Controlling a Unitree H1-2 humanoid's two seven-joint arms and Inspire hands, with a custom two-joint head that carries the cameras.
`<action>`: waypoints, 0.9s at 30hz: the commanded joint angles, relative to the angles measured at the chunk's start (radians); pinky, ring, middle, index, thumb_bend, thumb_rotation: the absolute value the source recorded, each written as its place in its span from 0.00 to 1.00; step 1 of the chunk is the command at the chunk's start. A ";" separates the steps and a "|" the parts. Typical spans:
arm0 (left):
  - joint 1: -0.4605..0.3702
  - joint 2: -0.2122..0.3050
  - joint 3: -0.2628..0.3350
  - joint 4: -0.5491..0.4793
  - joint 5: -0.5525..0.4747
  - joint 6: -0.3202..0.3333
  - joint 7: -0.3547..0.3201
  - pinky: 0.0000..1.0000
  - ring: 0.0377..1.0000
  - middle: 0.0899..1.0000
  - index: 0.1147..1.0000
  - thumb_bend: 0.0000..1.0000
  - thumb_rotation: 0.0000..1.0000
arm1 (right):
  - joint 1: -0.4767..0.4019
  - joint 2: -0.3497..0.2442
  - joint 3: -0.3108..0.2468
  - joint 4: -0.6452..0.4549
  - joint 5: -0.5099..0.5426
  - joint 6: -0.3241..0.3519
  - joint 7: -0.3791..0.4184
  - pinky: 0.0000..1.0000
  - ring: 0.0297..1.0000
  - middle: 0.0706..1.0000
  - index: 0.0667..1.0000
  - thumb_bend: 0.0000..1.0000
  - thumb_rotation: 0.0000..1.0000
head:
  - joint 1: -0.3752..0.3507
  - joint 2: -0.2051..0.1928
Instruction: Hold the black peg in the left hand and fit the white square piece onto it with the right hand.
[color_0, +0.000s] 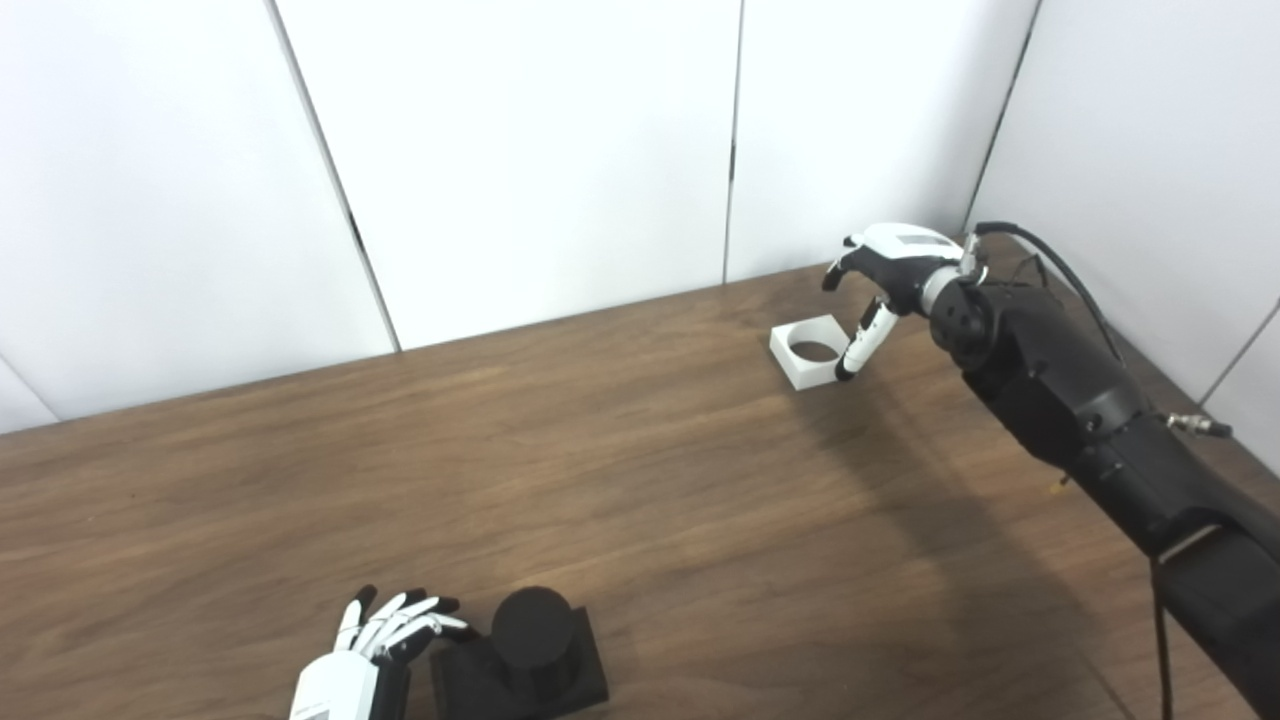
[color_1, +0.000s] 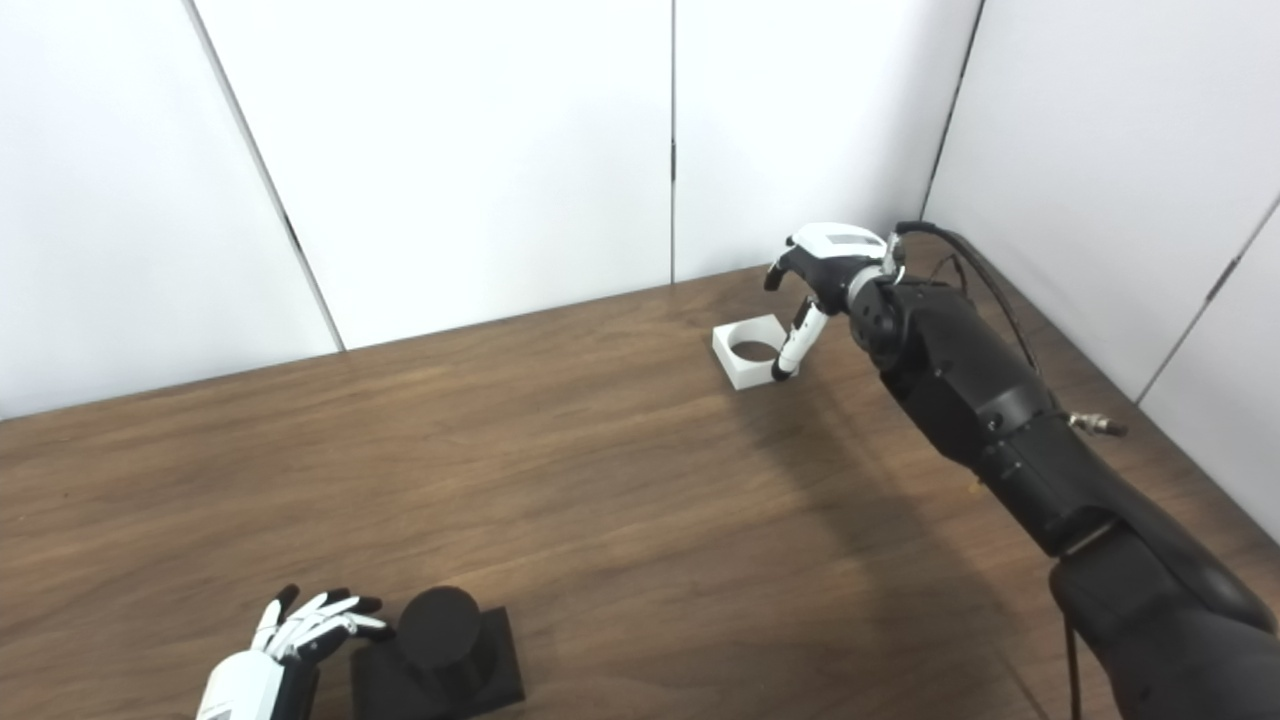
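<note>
The black peg (color_0: 532, 630), a round post on a square black base, stands on the table near the front edge. My left hand (color_0: 370, 650) is open just to the left of its base, fingers spread and not holding it. The white square piece (color_0: 812, 351), with a round hole through it, lies flat on the table at the far right. My right hand (color_0: 885, 280) hovers open over its right side, one finger pointing down beside its right edge. Whether that finger touches the piece is unclear.
The brown wooden table (color_0: 600, 480) runs back to white wall panels (color_0: 520, 150) and a corner at the right. A black cable (color_0: 1060, 270) loops over my right forearm.
</note>
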 joint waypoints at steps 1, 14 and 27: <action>0.005 0.023 0.013 0.061 0.011 0.015 0.009 1.00 0.86 0.75 0.42 0.52 0.05 | -0.068 -0.022 -0.003 0.000 -0.014 -0.023 -0.018 0.99 1.00 1.00 0.78 0.99 0.20 | 0.001 0.002; 0.011 0.020 0.012 0.048 0.016 0.022 0.000 1.00 0.86 0.75 0.42 0.52 0.05 | -0.100 0.010 0.049 0.096 -0.013 -0.065 -0.052 0.97 1.00 1.00 0.86 0.99 0.21 | 0.007 0.007; 0.019 0.017 0.013 0.032 0.015 0.025 -0.005 1.00 0.86 0.75 0.42 0.52 0.05 | -0.110 0.030 0.076 0.119 -0.009 -0.086 -0.058 0.99 1.00 1.00 0.86 0.99 0.22 | 0.018 0.018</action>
